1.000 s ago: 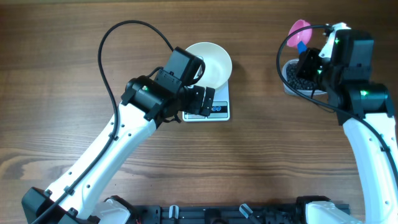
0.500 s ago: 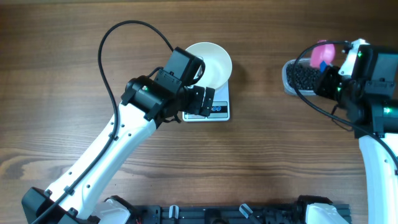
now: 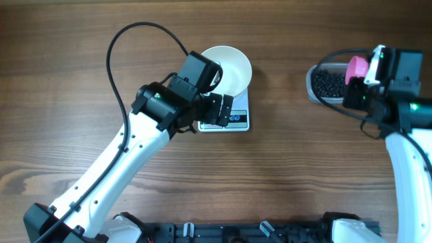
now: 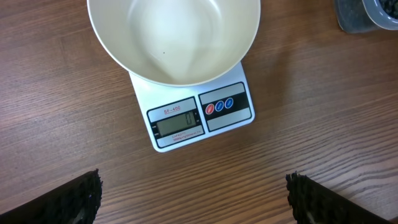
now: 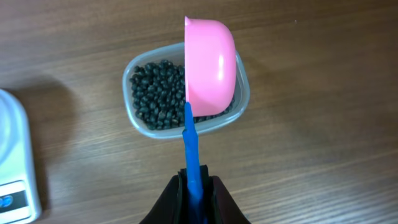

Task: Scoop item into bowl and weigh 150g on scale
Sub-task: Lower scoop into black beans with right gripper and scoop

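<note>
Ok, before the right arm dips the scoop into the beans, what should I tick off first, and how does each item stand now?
1. bowl seated on scale: ok.
2. Bowl empty: ok.
3. Scale display lit and apparently showing zero: ok.
4. right gripper shut on the blue handle of the pink scoop: ok.
5. Scoop above the clear tub holding the beans: ok.
6. Scoop cup empty: cannot tell, its mouth faces away from the cameras.
7. left gripper open, holding nothing, clear of the scale's front edge: ok.
</note>
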